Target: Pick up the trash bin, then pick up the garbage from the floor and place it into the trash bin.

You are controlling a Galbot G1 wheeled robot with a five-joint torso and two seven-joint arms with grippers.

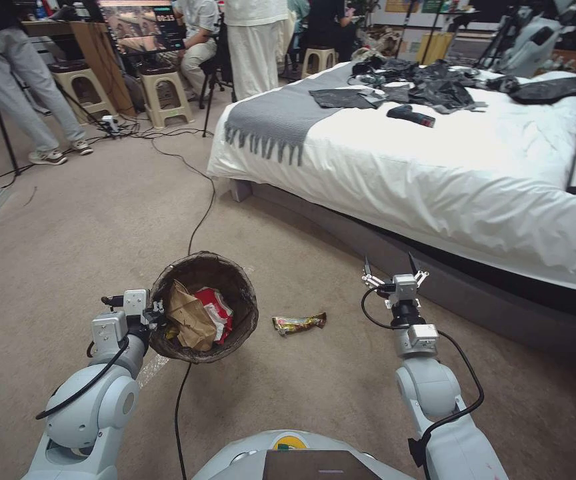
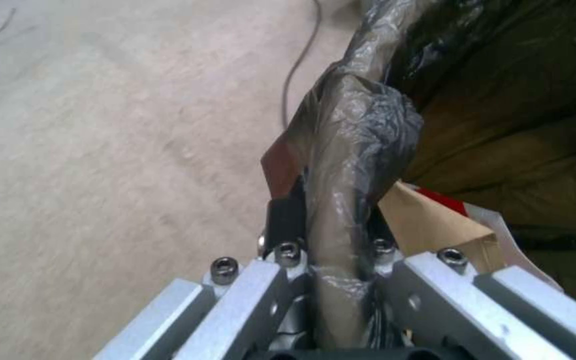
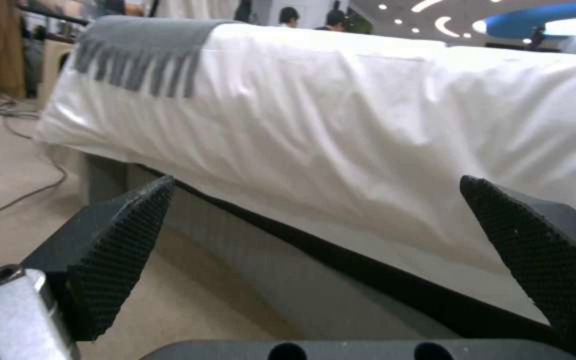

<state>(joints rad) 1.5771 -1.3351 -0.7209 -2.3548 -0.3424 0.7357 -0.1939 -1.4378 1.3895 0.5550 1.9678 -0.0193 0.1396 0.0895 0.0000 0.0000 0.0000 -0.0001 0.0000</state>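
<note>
1. The left pincer (image 1: 157,313) is clamped on the bagged rim of the trash bin (image 1: 203,307), held off the floor; wrappers lie inside.
2. The right pincer (image 1: 395,270) hovers with jaws apart, nothing between them.
3. The remaining garbage (image 1: 299,323), a crinkled wrapper, lies on the carpet between the two pincers, down and to the left of the right one, just right of the bin; its long axis runs side to side; the free right arm seems best placed.

Left pincer (image 1: 157,313) grips trash bin (image 1: 235,267); wrapper (image 1: 299,323) lies beside.

I'm looking across a beige short-pile carpet floor (image 1: 88,220) to a low bed under a rumpled white sheet (image 1: 448,173). A fringed grey blanket (image 1: 281,120) drapes its near corner; beige plastic stools (image 1: 161,90) stand beyond that corner, and a black cable (image 1: 198,220) trails beside the bed.
</note>
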